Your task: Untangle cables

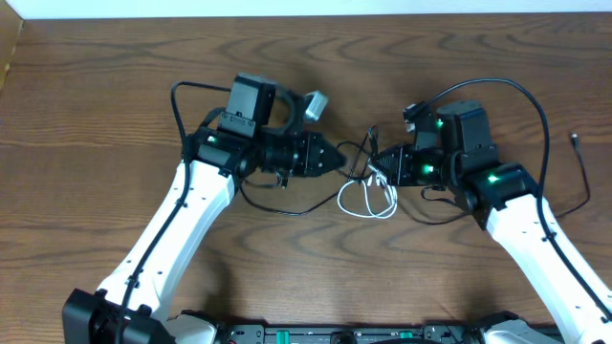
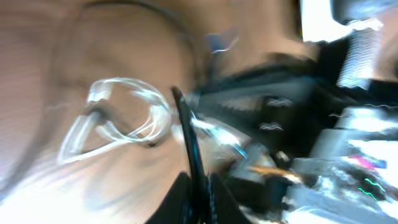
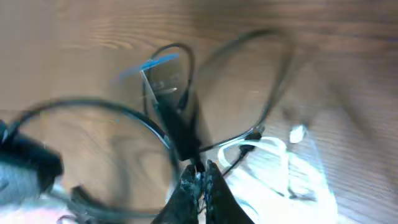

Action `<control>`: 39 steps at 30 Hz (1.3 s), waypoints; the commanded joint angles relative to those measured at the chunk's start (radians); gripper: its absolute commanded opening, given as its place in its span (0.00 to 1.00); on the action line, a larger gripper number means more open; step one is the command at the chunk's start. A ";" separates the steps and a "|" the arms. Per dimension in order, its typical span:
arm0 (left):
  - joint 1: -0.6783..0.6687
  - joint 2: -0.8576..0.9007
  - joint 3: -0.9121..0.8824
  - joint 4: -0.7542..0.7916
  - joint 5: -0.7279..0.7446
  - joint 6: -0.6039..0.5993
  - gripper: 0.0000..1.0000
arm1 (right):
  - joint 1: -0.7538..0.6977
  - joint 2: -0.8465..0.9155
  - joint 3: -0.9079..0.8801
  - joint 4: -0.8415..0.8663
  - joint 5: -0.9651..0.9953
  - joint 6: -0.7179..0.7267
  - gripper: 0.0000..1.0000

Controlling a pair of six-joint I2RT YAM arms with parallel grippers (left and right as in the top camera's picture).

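Observation:
The white cable (image 1: 367,201) hangs in loops above the wooden table between my two arms. A thin black cable (image 1: 287,212) curves out to the left from the same tangle. My left gripper (image 1: 342,160) points right and my right gripper (image 1: 375,164) points left, tips close together just above the white loops. In the blurred left wrist view the jaws (image 2: 200,186) are shut on a black cable (image 2: 186,134), with the white loops (image 2: 118,118) beyond. In the right wrist view the jaws (image 3: 200,177) are shut on a black cable (image 3: 180,134), with the white cable (image 3: 273,165) to the right.
Another thin black cable (image 1: 583,177) lies alone at the far right of the table, its plug end at the top. The thicker black robot cables arch over both arms. The table's front edge carries the arm bases (image 1: 335,334).

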 commanded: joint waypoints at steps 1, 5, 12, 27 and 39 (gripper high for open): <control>0.010 -0.042 0.039 -0.059 -0.376 0.069 0.07 | -0.008 0.008 -0.014 0.036 -0.088 -0.087 0.01; 0.010 -0.042 0.039 -0.081 -0.349 0.070 0.07 | -0.008 0.008 -0.014 0.060 -0.121 -0.105 0.01; 0.010 -0.072 0.039 -0.050 -0.253 0.091 0.07 | -0.007 0.008 -0.014 0.016 -0.024 -0.040 0.20; 0.009 -0.280 0.039 0.176 0.210 0.126 0.07 | 0.030 0.008 -0.014 0.077 -0.235 -0.222 0.59; 0.010 -0.311 0.039 0.195 0.099 0.121 0.07 | 0.125 0.008 -0.014 0.086 -0.362 -0.261 0.63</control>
